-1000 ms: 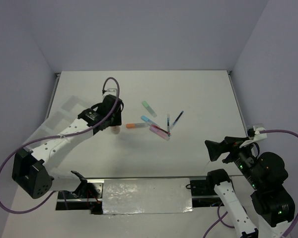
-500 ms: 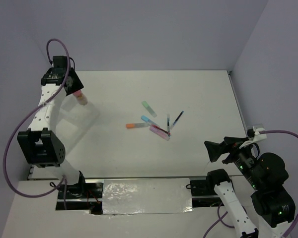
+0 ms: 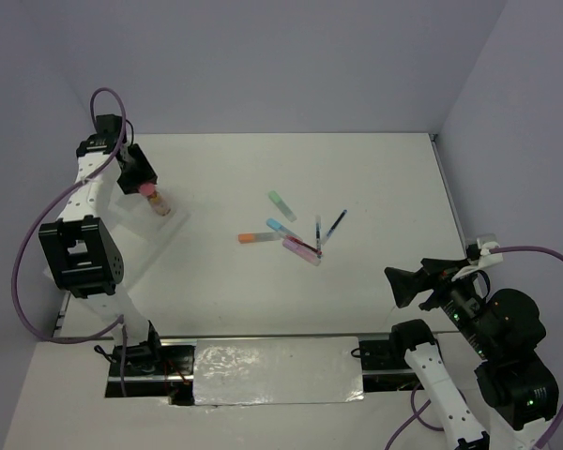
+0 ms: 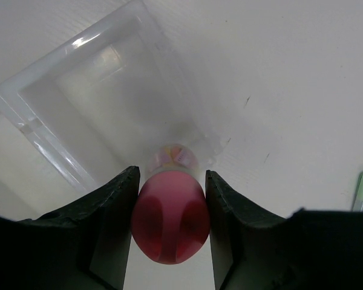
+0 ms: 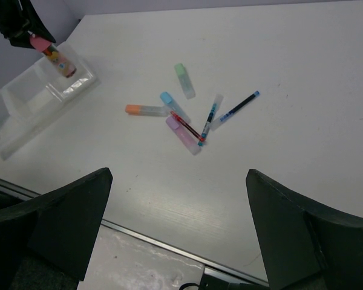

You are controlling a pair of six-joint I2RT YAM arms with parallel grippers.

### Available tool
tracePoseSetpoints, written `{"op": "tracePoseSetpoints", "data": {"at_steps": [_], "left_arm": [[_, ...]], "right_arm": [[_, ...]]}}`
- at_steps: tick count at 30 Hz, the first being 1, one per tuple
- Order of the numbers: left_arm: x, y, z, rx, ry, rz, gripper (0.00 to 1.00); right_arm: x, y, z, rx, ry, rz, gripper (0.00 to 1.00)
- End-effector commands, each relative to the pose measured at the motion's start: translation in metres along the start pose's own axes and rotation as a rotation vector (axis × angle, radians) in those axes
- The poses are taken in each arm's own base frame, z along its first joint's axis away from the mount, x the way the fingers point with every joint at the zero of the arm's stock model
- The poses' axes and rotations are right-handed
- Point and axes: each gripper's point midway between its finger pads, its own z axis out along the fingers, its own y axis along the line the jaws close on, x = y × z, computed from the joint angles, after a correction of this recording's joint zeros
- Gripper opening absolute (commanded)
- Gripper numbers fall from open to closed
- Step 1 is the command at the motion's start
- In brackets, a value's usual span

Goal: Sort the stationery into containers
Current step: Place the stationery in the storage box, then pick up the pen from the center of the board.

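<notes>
My left gripper (image 3: 143, 184) is shut on the pink-capped tan stick (image 4: 170, 214), holding it tilted over the far compartment of the clear tray (image 4: 60, 96). The stick (image 5: 53, 53) and tray (image 5: 24, 109) also show in the right wrist view. On the table lie a green marker (image 3: 281, 205), blue marker (image 3: 279, 226), orange marker (image 3: 256, 237), pink marker (image 3: 301, 250) and thin pens (image 3: 333, 223). My right gripper (image 3: 402, 284) is open and empty, far right of them.
The tray (image 3: 122, 230) lies along the table's left edge. The loose markers cluster mid-table (image 5: 184, 115). A metal rail (image 3: 272, 370) runs along the near edge between the arm bases.
My left arm has carried the stick from mid-table to the far left, then lowered it a little over the tray's far compartment. The right arm has not moved.
</notes>
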Motion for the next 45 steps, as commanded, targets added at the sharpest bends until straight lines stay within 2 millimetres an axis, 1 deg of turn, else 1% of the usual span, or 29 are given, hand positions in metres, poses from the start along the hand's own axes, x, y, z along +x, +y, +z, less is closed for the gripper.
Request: {"op": "tracePoseSetpoints", "data": {"at_steps": [1,2,3,7,10,11,13,14,16,17,18,19,20,21,22,23,24,25,26,27,28,29,30,31,32,33,36,41,45], "left_arm": [[-0.004,0.004,0.003,0.004,-0.005,-0.006,0.5],[-0.002,0.008,0.003,-0.013,-0.003,-0.01,0.6],[-0.005,0.009,-0.002,-0.021,-0.019,-0.012,0.99],[-0.016,0.026,-0.019,-0.076,-0.071,-0.045,0.99],[-0.03,0.035,-0.039,-0.095,-0.128,-0.065,0.99],[-0.036,0.033,-0.05,-0.092,-0.152,-0.063,0.99],[-0.042,0.031,-0.064,-0.073,-0.189,-0.059,0.99],[-0.044,0.029,-0.081,-0.057,-0.228,-0.06,0.99],[-0.046,0.021,-0.099,-0.019,-0.283,-0.047,0.99],[-0.045,0.016,-0.116,0.008,-0.329,-0.035,0.99],[-0.04,0.004,-0.125,0.033,-0.348,0.005,0.99],[-0.038,0.003,-0.142,0.034,-0.395,0.021,0.99],[-0.033,-0.005,-0.151,0.056,-0.413,0.053,0.99],[-0.023,-0.024,-0.157,0.113,-0.419,0.102,0.99],[-0.014,-0.04,-0.17,0.197,-0.441,0.139,0.99],[-0.008,-0.054,-0.176,0.255,-0.453,0.194,0.99],[0.013,-0.086,-0.184,0.356,-0.441,0.283,0.99],[0.026,-0.096,-0.187,0.397,-0.437,0.319,0.99],[0.045,-0.116,-0.193,0.453,-0.42,0.384,0.99],[0.055,-0.121,-0.193,0.466,-0.404,0.412,0.99],[0.062,-0.122,-0.196,0.47,-0.398,0.425,0.99],[0.071,-0.123,-0.199,0.476,-0.387,0.442,0.99],[0.078,-0.118,-0.202,0.486,-0.389,0.442,0.99],[0.082,-0.117,-0.206,0.504,-0.389,0.442,0.99],[0.086,-0.115,-0.209,0.519,-0.396,0.445,0.99],[0.092,-0.108,-0.213,0.529,-0.403,0.449,0.99],[0.106,-0.098,-0.213,0.546,-0.398,0.475,0.99],[0.131,-0.08,-0.188,0.489,-0.302,0.519,0.99],[0.141,-0.073,-0.177,0.473,-0.286,0.536,0.99]], "right_arm": [[-0.011,0.006,0.004,-0.036,-0.035,-0.017,1.0],[-0.01,0.006,0.005,-0.038,-0.032,-0.016,1.0],[-0.01,0.007,0.007,-0.04,-0.026,-0.015,1.0],[-0.003,0.008,0.015,-0.057,0.011,-0.003,1.0],[0.009,0.013,0.034,-0.101,0.079,0.022,1.0],[0.011,0.014,0.04,-0.105,0.093,0.032,1.0],[0.018,0.011,0.061,-0.097,0.137,0.081,1.0],[0.022,0.01,0.07,-0.092,0.157,0.101,1.0],[0.035,0.006,0.099,-0.088,0.218,0.146,1.0],[0.041,0.007,0.108,-0.088,0.247,0.177,1.0],[0.053,0.005,0.124,-0.077,0.316,0.194,1.0],[0.057,0.018,0.131,-0.122,0.343,0.182,1.0],[0.059,0.013,0.142,-0.062,0.339,0.178,1.0],[0.061,0.013,0.152,-0.038,0.339,0.166,1.0],[0.078,0.025,0.168,-0.04,0.403,0.134,1.0],[0.084,0.018,0.181,0.032,0.416,0.097,1.0],[0.084,0.018,0.191,0.074,0.425,0.071,1.0],[0.109,0.012,0.207,0.148,0.508,0.03,1.0],[0.117,0.016,0.214,0.164,0.525,-0.027,1.0],[0.126,0.02,0.225,0.151,0.543,-0.056,0.98],[0.137,0.021,0.232,0.15,0.573,-0.086,0.91],[0.161,0.02,0.241,0.14,0.646,-0.15,0.85],[0.17,0.022,0.251,0.118,0.656,-0.171,0.73],[0.19,0.016,0.257,0.118,0.712,-0.223,0.69],[0.198,0.015,0.261,0.109,0.727,-0.241,0.65],[0.212,0.016,0.269,0.078,0.757,-0.269,0.59],[0.225,0.021,0.279,0.034,0.778,-0.297,0.57],[0.249,0.017,0.294,0.027,0.814,-0.329,0.58],[0.263,0.014,0.301,0.032,0.842,-0.346,0.59]]}}
